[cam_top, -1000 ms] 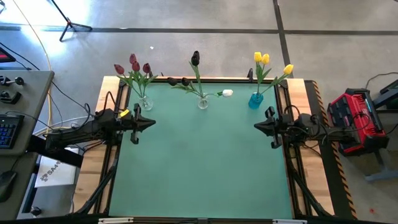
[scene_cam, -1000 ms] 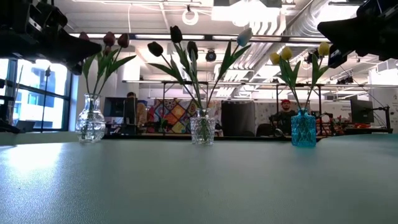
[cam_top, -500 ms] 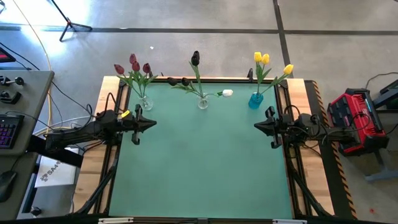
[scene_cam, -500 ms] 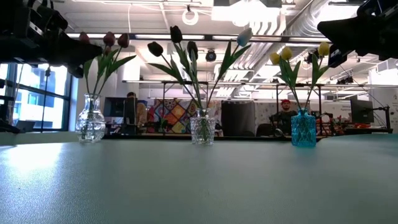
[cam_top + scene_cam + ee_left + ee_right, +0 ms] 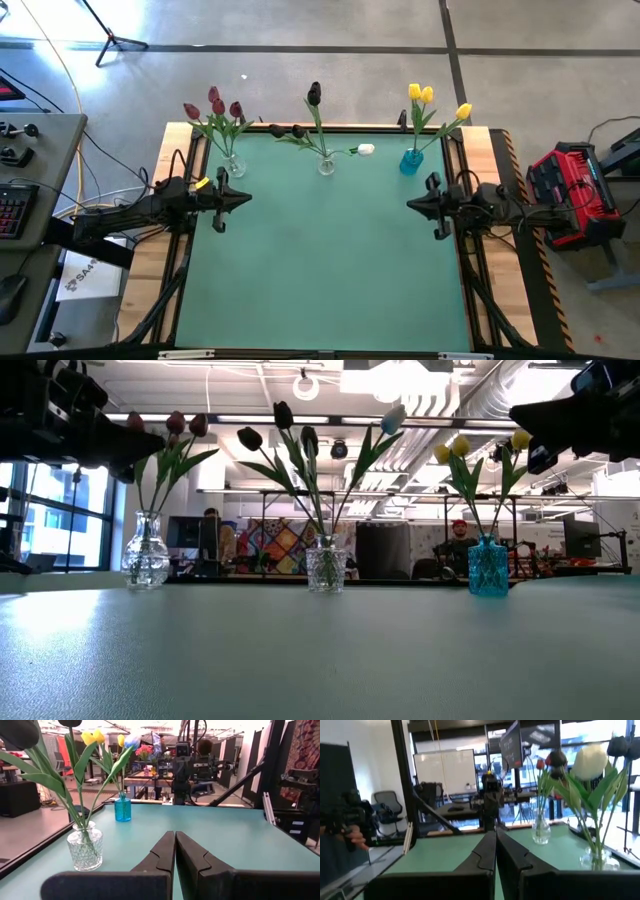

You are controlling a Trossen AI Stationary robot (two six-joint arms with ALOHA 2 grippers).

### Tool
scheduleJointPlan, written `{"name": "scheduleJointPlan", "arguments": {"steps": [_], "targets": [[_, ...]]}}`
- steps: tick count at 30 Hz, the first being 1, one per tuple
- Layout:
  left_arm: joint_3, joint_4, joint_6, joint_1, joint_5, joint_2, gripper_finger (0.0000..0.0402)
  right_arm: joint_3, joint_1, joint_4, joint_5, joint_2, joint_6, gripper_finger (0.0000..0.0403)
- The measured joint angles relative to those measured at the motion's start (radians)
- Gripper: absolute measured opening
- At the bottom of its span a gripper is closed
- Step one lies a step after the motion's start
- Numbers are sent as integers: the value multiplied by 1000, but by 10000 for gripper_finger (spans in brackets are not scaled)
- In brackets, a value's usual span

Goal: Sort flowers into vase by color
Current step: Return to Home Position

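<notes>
Left end effector [image 5: 243,198]: parked over the left edge of the bench [image 5: 320,280], pointing inward, fingers pressed together with nothing between them (clear in the left wrist view). It looks like a rest pose, well clear of the vases so it can't knock a stem.

Left clear vase [image 5: 233,167]: back left of the bench, holding the red tulips [image 5: 215,103], stems fanned out.

Middle clear vase [image 5: 326,166]: back centre, holding the black tulips [image 5: 314,94]. Two dark heads droop out over the back edge. The white tulip [image 5: 366,150] is in the same vase, leaning low to the right. So black and white share one vase.

Blue vase [image 5: 411,161]: back right, holding the yellow tulips [image 5: 420,94], roughly upright.

No loose flowers are visible on the bench, so the sorting looks finished and only the arm retreat remains.

Right end effector [image 5: 410,205]: mirrored pose over the right edge, fingers closed and empty, facing the left arm.

Against the earlier frames:
- The left arm shifted a touch a second ago and has been steady for the last half second.
- The right arm has crept very slightly; its silhouette in the low view sits a bit differently.
- Vases and all flower heads are unchanged.
</notes>
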Motion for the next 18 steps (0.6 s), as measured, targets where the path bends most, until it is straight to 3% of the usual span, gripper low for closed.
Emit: {"name": "scheduleJointPlan", "arguments": {"steps": [12, 18], "targets": [[0, 4, 9, -1, 31, 4, 0, -7, 2, -35, -20, 0, 27, 0], [0, -9, -33, 0, -45, 20, 0, -7, 3, -41, 2, 1, 61, 0]]}}
